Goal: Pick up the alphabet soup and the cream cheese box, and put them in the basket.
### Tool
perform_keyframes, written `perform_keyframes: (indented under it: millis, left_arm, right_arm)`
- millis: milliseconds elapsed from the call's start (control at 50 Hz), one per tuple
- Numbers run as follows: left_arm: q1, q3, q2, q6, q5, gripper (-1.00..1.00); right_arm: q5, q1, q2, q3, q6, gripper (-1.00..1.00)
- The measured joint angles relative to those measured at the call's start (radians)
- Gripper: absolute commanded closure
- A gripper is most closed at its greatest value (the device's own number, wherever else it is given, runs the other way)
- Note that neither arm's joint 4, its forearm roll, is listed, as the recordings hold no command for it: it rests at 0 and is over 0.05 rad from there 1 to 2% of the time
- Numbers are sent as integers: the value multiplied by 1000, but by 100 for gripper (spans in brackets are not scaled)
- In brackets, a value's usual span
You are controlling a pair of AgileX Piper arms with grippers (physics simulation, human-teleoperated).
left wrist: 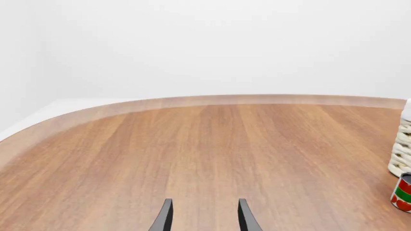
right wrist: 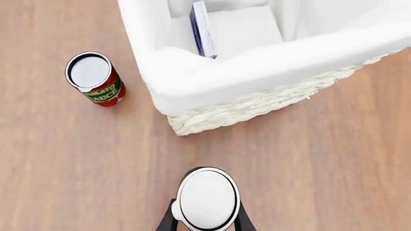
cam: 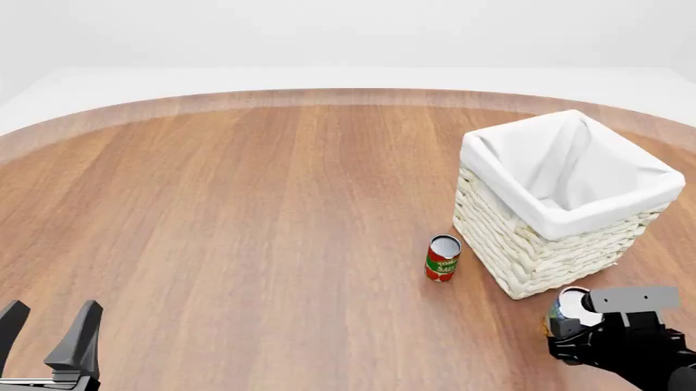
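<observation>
- The round-edged tabletop point(cam: 250, 220) is smooth brown wood with lengthwise grain and a paler rim.
- The large square cream-white woven wicker basket point(cam: 522, 248) stands on it at the right; its sides are ribbed coils, and a white cloth liner point(cam: 566, 175) is folded thickly over the rim.
- In the right wrist view, the small flat light-blue and white cream cheese box point(right wrist: 200, 29) stands on edge inside the basket against the liner wall.
- A slim red-and-green cylindrical can point(cam: 442, 258) with a pale lid stands upright near the basket's front-left side, not touching it.
- The small alphabet soup can point(right wrist: 207, 198), showing a pale silver-white round lid ringed in black, sits in front of the basket's near corner, pinched between the dark fingers of the right gripper point(right wrist: 207, 220).
- The left gripper point(cam: 49, 330) has thin black tapered fingers spread apart with nothing between them, low at the near left of the tabletop.
</observation>
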Motion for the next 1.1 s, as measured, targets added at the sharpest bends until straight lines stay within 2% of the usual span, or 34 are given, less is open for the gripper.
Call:
perform_keyframes:
  millis: [520,1100]
  left_arm:
    - [0,0,0,0,0,-100]
    - [0,0,0,0,0,-100]
  right_arm:
    - [290,-43,-137,-138,-85,100]
    - [542,-65,-237,-311,-128,100]
